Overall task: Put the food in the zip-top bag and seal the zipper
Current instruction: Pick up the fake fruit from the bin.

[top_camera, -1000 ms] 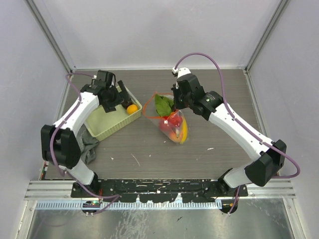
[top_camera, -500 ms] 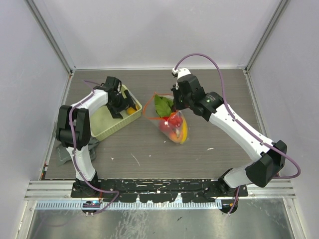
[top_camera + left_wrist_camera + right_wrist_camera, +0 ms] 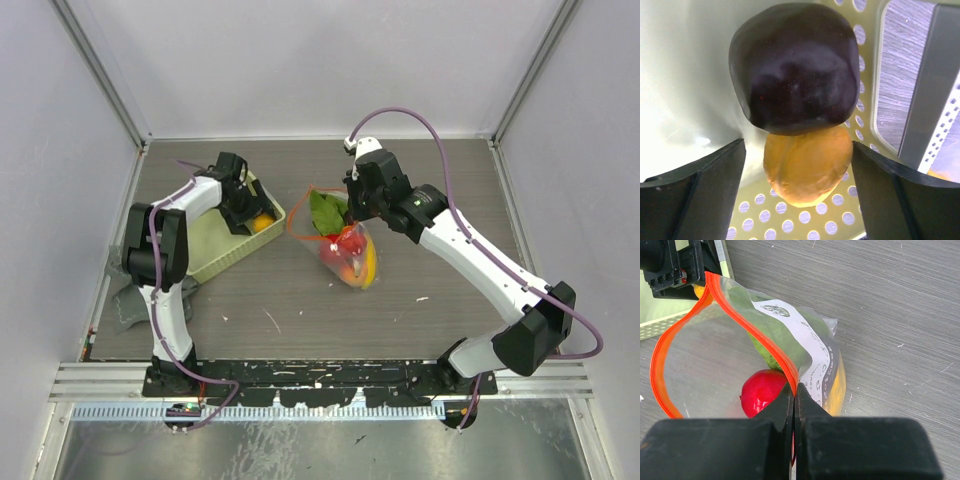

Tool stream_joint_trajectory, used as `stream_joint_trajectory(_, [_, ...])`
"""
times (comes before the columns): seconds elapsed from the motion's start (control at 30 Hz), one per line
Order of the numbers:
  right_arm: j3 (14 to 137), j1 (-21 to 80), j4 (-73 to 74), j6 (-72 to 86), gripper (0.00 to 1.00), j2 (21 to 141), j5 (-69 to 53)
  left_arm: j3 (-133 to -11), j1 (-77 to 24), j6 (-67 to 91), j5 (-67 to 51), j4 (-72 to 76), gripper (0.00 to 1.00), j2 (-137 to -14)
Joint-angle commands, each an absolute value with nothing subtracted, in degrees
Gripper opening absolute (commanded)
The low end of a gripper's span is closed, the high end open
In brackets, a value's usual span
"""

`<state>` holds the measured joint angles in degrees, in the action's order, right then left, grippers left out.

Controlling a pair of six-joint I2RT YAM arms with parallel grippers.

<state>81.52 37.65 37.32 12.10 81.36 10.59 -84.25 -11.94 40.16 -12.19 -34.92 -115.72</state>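
Food lies in two places. A red piece (image 3: 762,390), the green leaf (image 3: 765,347) and the yellow banana (image 3: 837,387) sit inside the zip-top bag (image 3: 705,370), just ahead of my right gripper (image 3: 794,395). That gripper is clamped on one lip of the zipper (image 3: 660,365), holding the mouth up off the table (image 3: 890,315).

My left gripper (image 3: 797,165) stands open in the mesh basket (image 3: 805,215). The orange piece (image 3: 807,165) is between its jaws, and the dark brown piece (image 3: 795,67) touches it just beyond.

I judge the pick to be the risky part. The two pieces touch, so closing here could catch both, or squeeze the rounded dark one out forward. The basket wall runs just outside my right-hand jaw, so closing off-centre could snag it and drag the basket.

On the other side I pinch only a thin strip. If it slips, the mouth sags shut and the next piece lands on the table.
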Motion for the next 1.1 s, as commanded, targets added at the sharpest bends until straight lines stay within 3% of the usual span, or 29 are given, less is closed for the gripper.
stream_joint_trajectory(0.0, [81.6,37.4,34.1,11.3,0.0,80.3,10.4,-86.2,-11.6,40.1,-10.6,-33.0,0.82,-116.0])
stream_joint_trajectory(0.23, [81.7,37.4,34.2,12.1,0.0,80.4,9.7,-84.0,-11.6,39.7,-8.9,-33.7,0.58,-112.8])
stream_joint_trajectory(0.47, [81.9,37.4,34.2,13.5,0.0,79.9,8.3,-81.1,-11.6,39.7,-7.5,-34.9,0.49,-107.0])
stream_joint_trajectory(1.07, [81.6,37.4,33.2,15.7,0.0,80.1,6.0,-76.2,-13.9,40.3,-8.5,-39.5,0.49,-83.8])
